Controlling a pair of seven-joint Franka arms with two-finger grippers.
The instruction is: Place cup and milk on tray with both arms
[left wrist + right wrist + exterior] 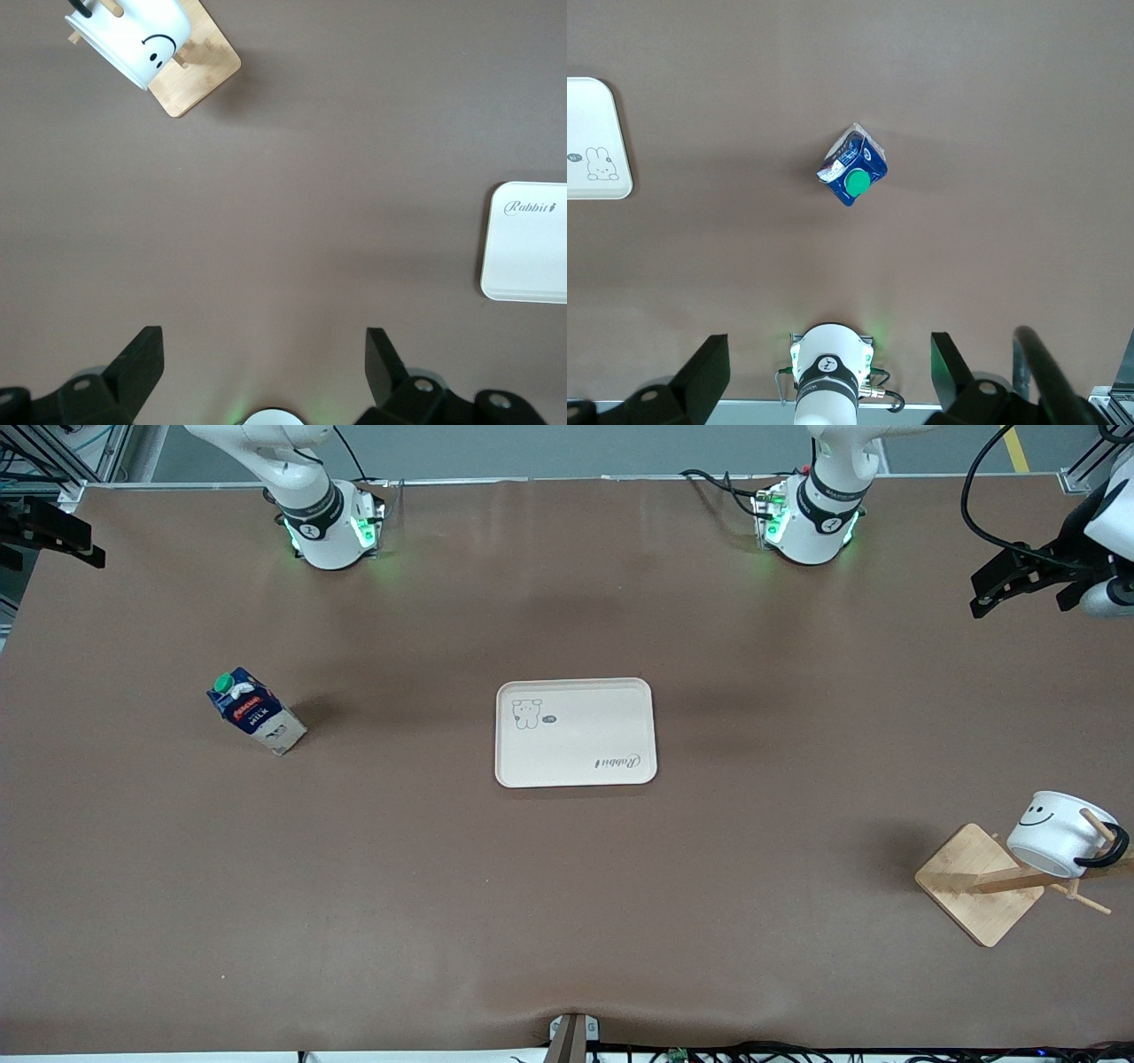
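The milk [257, 713], a dark-blue carton with a green cap, stands on the table toward the right arm's end; it also shows in the right wrist view [855, 168]. The cream tray [576, 732] lies at the table's middle with nothing on it, and an edge of it shows in both wrist views [527, 243] [598, 137]. The white smiley cup [1059, 833] hangs tilted on a wooden rack toward the left arm's end; it also shows in the left wrist view [142, 35]. My left gripper [1014, 583] [263, 359] is open and empty, high over the table's edge at that end. My right gripper [58, 536] [828, 350] is open and empty, high over its own end.
The rack's square wooden base [979, 881] [199, 75] stands near the table's corner, nearer to the front camera than the tray. The arm bases [323, 527] [811, 522] glow green. A clamp [571, 1036] sits at the table's front edge.
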